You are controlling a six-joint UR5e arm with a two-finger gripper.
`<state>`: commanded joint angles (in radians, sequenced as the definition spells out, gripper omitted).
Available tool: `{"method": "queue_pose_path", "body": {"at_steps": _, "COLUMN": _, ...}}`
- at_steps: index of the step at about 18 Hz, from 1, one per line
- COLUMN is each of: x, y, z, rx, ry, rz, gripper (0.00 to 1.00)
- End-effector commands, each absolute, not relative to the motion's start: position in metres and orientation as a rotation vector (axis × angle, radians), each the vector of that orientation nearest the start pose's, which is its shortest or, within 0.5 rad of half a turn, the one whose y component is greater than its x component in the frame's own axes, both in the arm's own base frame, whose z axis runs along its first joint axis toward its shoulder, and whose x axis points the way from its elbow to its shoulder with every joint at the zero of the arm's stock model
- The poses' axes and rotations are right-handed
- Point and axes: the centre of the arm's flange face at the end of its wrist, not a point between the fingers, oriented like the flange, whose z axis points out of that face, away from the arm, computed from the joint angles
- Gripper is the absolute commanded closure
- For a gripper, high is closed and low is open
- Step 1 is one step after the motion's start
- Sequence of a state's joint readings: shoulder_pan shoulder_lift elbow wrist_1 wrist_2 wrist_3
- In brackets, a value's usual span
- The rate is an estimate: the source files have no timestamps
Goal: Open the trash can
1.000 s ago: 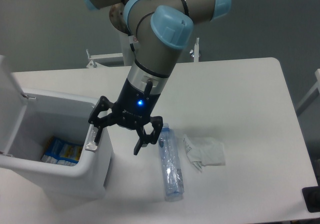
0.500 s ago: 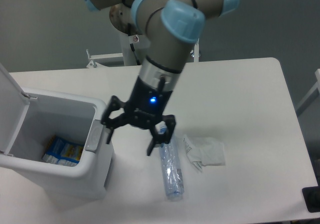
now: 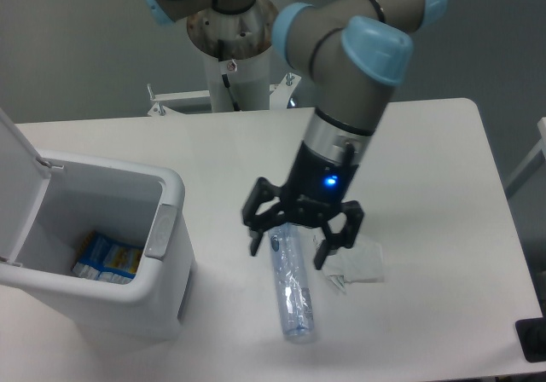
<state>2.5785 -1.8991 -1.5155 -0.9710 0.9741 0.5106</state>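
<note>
The white trash can (image 3: 111, 301) stands at the table's front left with its lid (image 3: 15, 186) swung up at the left, so the inside shows. A blue and yellow package (image 3: 107, 258) lies at its bottom. The grey push-button tab (image 3: 161, 231) sits on the can's right rim. My gripper (image 3: 290, 252) is open, to the right of the can and apart from it, with its fingers spread high above the table, in view near the top end of a clear plastic bottle (image 3: 293, 290) lying on the table.
A crumpled white paper (image 3: 358, 263) lies right of the bottle, partly behind my right finger. The white table (image 3: 426, 169) stretches to the right. A dark object (image 3: 532, 339) sits at the front right corner. The arm's base post (image 3: 232, 66) stands behind the table.
My gripper has moved right, away from the can's button tab, and now hangs over the bottle. The lid stays up and the can has not moved.
</note>
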Motion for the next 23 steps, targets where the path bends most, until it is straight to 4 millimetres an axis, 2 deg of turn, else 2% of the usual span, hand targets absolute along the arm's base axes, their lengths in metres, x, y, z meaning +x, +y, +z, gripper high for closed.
{"method": "queue_pose_path", "body": {"at_steps": 4, "x": -0.454, "y": 0.485, "z": 0.396, "rx": -2.507, "ry": -0.493, "rz": -0.211, "gripper": 0.0}}
{"method": "queue_pose_path", "body": {"at_steps": 7, "x": -0.464, "y": 0.473, "z": 0.379, "rx": -2.66, "ry": -0.504, "rz": -0.048, "gripper": 0.0}}
{"method": "queue_pose_path", "body": {"at_steps": 10, "x": -0.467, "y": 0.465, "z": 0.366, "rx": -2.775, "ry": -0.453, "rz": 0.015, "gripper": 0.0}}
{"method": "queue_pose_path", "body": {"at_steps": 13, "x": -0.468, "y": 0.461, "z": 0.364, "rx": -2.831, "ry": -0.375, "rz": 0.024, "gripper": 0.0}}
{"method": "queue_pose_path", "body": {"at_steps": 15, "x": -0.473, "y": 0.453, "z": 0.356, "rx": -2.944, "ry": -0.34, "rz": 0.081, "gripper": 0.0}}
{"method": "queue_pose_path", "body": {"at_steps": 20, "x": -0.474, "y": 0.45, "z": 0.346, "rx": -3.044, "ry": -0.186, "rz": 0.04, "gripper": 0.0}}
{"method": "queue_pose_path", "body": {"at_steps": 23, "x": -0.47, "y": 0.458, "z": 0.338, "rx": -3.054, "ry": -0.159, "rz": 0.039, "gripper": 0.0}}
